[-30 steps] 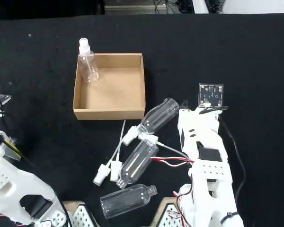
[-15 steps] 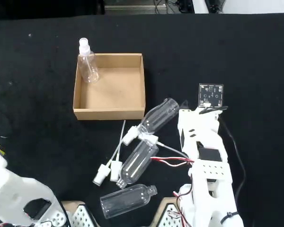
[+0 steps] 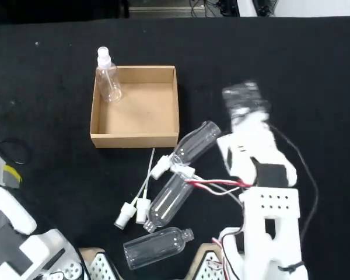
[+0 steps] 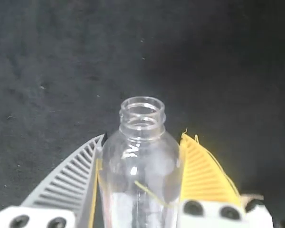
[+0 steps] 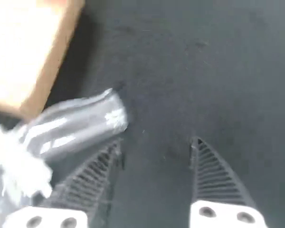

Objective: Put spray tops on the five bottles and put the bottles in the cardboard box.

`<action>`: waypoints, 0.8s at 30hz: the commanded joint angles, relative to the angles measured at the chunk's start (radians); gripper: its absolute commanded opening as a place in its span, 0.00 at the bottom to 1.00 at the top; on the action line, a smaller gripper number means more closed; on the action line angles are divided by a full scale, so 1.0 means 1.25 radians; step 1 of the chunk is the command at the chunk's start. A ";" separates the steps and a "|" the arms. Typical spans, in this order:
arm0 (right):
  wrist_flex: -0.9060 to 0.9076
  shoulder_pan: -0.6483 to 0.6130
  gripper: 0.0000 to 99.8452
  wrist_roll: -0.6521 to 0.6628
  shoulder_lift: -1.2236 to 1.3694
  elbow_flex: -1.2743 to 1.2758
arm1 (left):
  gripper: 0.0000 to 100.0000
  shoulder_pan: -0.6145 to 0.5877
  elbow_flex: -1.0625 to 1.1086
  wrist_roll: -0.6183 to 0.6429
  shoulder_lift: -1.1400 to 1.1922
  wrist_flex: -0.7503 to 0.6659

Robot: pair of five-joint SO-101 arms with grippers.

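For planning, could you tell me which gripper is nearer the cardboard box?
Right. The right gripper is near the box corner; the left gripper holds a bottle well away.

This looks like a robotics lab or test bench. A table (image 3: 315, 70) draped in plain black cloth carries two white plastic-shelled arms, the right arm (image 3: 268, 210) and the left arm (image 3: 11, 233), with bare red and white wires (image 3: 213, 185) running off a joint and perforated mounting plates (image 3: 102, 265) at the near edge. Dark cables (image 3: 221, 7) lie tangled past the table's far edge, and the cloth holds plain staged props, a cardboard box (image 3: 134, 140) and clear bottles (image 3: 157, 246).
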 commanded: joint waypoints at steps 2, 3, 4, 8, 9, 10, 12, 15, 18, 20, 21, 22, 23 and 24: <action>0.245 -0.152 0.20 0.119 -0.006 -0.187 | 0.05 -0.052 0.019 0.037 -0.020 -0.069; 0.282 -0.176 0.20 0.125 -0.004 -0.213 | 0.05 -0.061 0.019 0.037 -0.005 -0.074; 0.309 -0.200 0.20 0.125 -0.004 -0.231 | 0.05 -0.067 0.014 0.037 0.011 -0.074; 0.389 -0.341 0.20 0.128 -0.003 -0.268 | 0.05 -0.099 -0.034 0.037 0.072 -0.074; 0.404 -0.385 0.20 0.126 0.006 -0.271 | 0.05 -0.109 -0.051 0.037 0.086 -0.074; 0.421 -0.426 0.20 0.124 0.023 -0.271 | 0.05 -0.125 -0.071 0.037 0.099 -0.074; 0.443 -0.508 0.20 0.124 0.082 -0.271 | 0.05 -0.158 -0.111 0.037 0.129 -0.074; 0.422 -0.603 0.20 0.128 0.174 -0.272 | 0.05 -0.199 -0.172 0.037 0.182 -0.069; 0.362 -0.668 0.21 0.131 0.233 -0.279 | 0.05 -0.238 -0.241 0.037 0.236 -0.068; 0.329 -0.701 0.21 0.161 0.262 -0.280 | 0.05 -0.262 -0.292 0.037 0.274 -0.068; 0.314 -0.717 0.21 0.173 0.278 -0.280 | 0.05 -0.273 -0.316 0.037 0.292 -0.066; 0.301 -0.728 0.21 0.180 0.300 -0.280 | 0.05 -0.282 -0.339 0.037 0.308 -0.066; 0.290 -0.739 0.21 0.187 0.326 -0.280 | 0.05 -0.289 -0.360 0.037 0.323 -0.066; 0.279 -0.746 0.21 0.190 0.352 -0.282 | 0.05 -0.295 -0.379 0.037 0.338 -0.066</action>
